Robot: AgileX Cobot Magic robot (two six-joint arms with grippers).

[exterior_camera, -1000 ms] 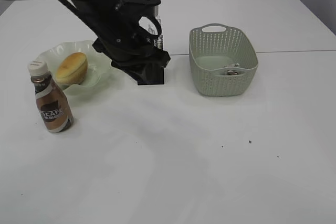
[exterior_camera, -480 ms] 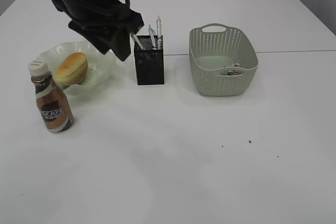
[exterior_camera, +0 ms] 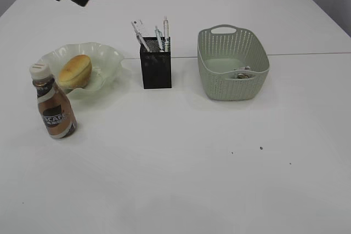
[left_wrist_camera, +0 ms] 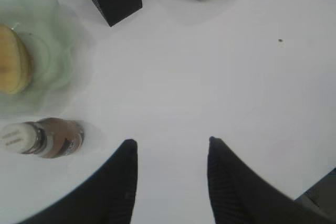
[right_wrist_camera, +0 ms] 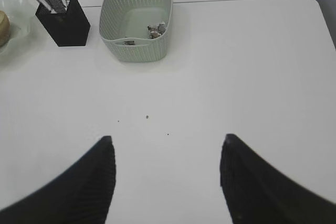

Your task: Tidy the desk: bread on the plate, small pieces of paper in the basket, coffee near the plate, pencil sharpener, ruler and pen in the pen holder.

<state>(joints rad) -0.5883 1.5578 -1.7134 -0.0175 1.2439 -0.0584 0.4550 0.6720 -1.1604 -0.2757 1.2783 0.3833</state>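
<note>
Both end effectors [left_wrist_camera: 169, 142] [right_wrist_camera: 165, 139] agape, empty

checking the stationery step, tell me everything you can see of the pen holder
The pen holder is a square, black box that looks like fine metal mesh, standing upright on the white table between the plate and the basket, apart from both. Several pens lean out of its open top, along with a slim white piece that may be the ruler. The pencil sharpener cannot be made out inside. Neither tool touches it.

white table [exterior_camera: 181, 184], seam across it, small dark specks [exterior_camera: 261, 148]
</note>
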